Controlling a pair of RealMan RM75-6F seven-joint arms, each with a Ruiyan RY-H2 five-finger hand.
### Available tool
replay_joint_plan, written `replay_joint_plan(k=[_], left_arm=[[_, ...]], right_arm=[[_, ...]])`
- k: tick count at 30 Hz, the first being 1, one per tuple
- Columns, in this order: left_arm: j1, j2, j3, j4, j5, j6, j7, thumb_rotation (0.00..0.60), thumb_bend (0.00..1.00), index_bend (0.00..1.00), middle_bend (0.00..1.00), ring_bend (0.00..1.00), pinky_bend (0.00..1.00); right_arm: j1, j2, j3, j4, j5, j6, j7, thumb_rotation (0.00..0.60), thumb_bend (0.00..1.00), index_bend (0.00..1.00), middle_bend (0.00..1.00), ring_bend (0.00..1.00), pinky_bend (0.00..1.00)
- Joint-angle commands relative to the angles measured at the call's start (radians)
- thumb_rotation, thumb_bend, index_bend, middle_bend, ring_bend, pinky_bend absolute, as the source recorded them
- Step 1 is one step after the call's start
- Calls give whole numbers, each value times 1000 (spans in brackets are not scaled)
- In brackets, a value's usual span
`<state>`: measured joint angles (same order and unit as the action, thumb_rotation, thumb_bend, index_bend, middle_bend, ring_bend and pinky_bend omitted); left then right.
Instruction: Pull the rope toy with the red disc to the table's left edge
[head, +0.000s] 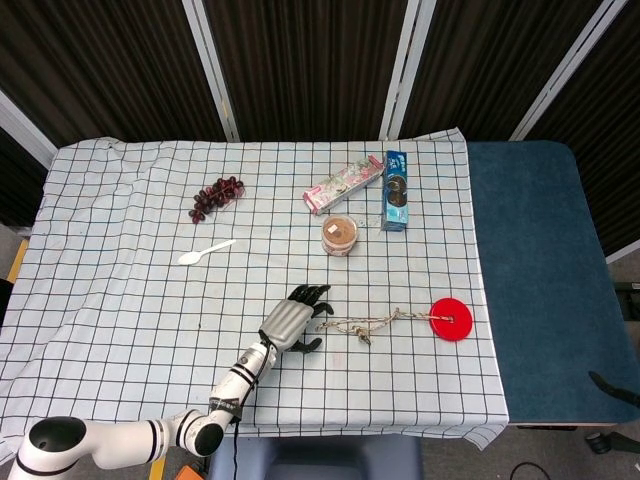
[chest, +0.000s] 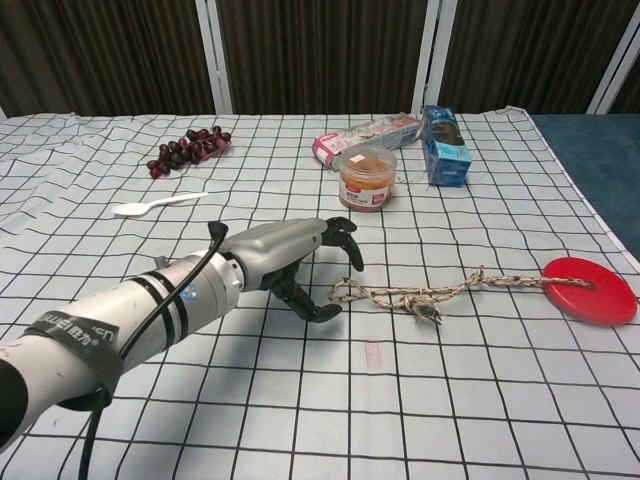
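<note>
Left robot hand (head: 296, 322) reached over the checked cloth of the tabletop (head: 120, 290), forearm entering from the near left. Fingers (chest: 345, 240) curled downward and apart, thumb set below them, nothing held; fingertips just beside the frayed near end of the rope, contact not resolvable in either view. Right robot hand outside the chest view, partly seen at the far right edge of the head view.

Rope toy (head: 385, 322) laid flat right of centre on the near half of the cloth. Braided rope (chest: 420, 294) stretched roughly left to right, knotted partway along, its loose end nearest the left robot hand. Red disc (head: 451, 319) attached at the far right end of the rope, lying flat close to the cloth's right border, well apart from the left edge.

Other items, all well apart from the rope toy: white plastic spoon (head: 206, 252) left of centre; bunch of dark grapes (head: 216, 197) farther back on the left; small lidded tub (head: 340, 236) behind the rope; pink packet (head: 342, 185) and blue carton (head: 396, 190) side by side beyond the tub. Bare blue surface (head: 540, 280) seen right of the cloth.
</note>
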<state>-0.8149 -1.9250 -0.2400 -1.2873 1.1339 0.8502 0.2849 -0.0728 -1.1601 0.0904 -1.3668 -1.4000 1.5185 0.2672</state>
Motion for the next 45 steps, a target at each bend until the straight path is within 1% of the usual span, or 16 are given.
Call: replay_joint_plan(k=[1,9,16,19,21,22,26,29,32,35,36,37,38,41,44,45], left_arm=[[-6,-11,2,18,-4,5,2,600,362,312,16,0,0],[-11,-35,6,56,8,20,-28,600,386,438,78,0,11],[-14,-51,5,78,3,22,-43,600,425,505,115,0,18],[-12,-56,7,80,1,26,-46,600,478,552,131,0,20],[-8,-57,12,79,5,34,-47,600,536,609,150,0,25],[-4,-57,14,76,6,39,-49,600,550,625,154,0,27],[19,-34,29,48,24,77,-45,600,683,764,197,0,41],[55,18,49,-5,47,135,-23,600,742,829,213,0,46],[109,110,77,-84,77,214,8,600,759,840,215,0,47],[172,232,108,-169,100,288,30,600,767,845,215,0,46],[200,286,121,-200,108,317,33,600,768,847,216,0,46],[217,321,131,-222,115,332,31,600,769,849,217,0,46],[251,379,144,-244,118,366,28,600,770,851,218,0,46],[325,513,177,-288,141,434,-13,600,771,852,221,0,55],[388,611,188,-289,147,496,-63,600,774,854,225,0,71],[391,617,190,-290,150,497,-70,600,774,855,226,0,72]], right_arm=[[-1,0,1,1,1,0,2,600,110,0,0,0,0],[1,-2,3,7,3,-8,7,600,110,0,0,0,0],[0,-1,5,7,7,-11,5,600,110,0,0,0,0],[-1,0,5,4,8,-10,3,600,110,0,0,0,0],[-2,0,5,2,9,-10,-1,600,110,0,0,0,0],[-2,1,5,1,9,-10,-2,600,109,0,0,0,0],[-1,1,5,-6,7,-11,-11,600,110,0,0,0,0],[1,2,5,-13,4,-10,-19,600,109,0,0,0,0],[3,3,5,-22,-1,-8,-29,600,110,0,0,0,0],[6,3,4,-31,-6,-8,-42,600,110,0,0,0,0],[8,2,4,-34,-8,-8,-46,600,110,0,0,0,0],[9,1,4,-36,-9,-9,-49,600,110,0,0,0,0],[11,-1,3,-38,-11,-10,-53,600,110,0,0,0,0],[17,-5,2,-43,-17,-13,-61,600,110,0,0,0,0],[21,-8,0,-48,-22,-15,-71,600,110,0,0,0,0],[22,-9,0,-48,-22,-15,-72,600,110,0,0,0,0]])
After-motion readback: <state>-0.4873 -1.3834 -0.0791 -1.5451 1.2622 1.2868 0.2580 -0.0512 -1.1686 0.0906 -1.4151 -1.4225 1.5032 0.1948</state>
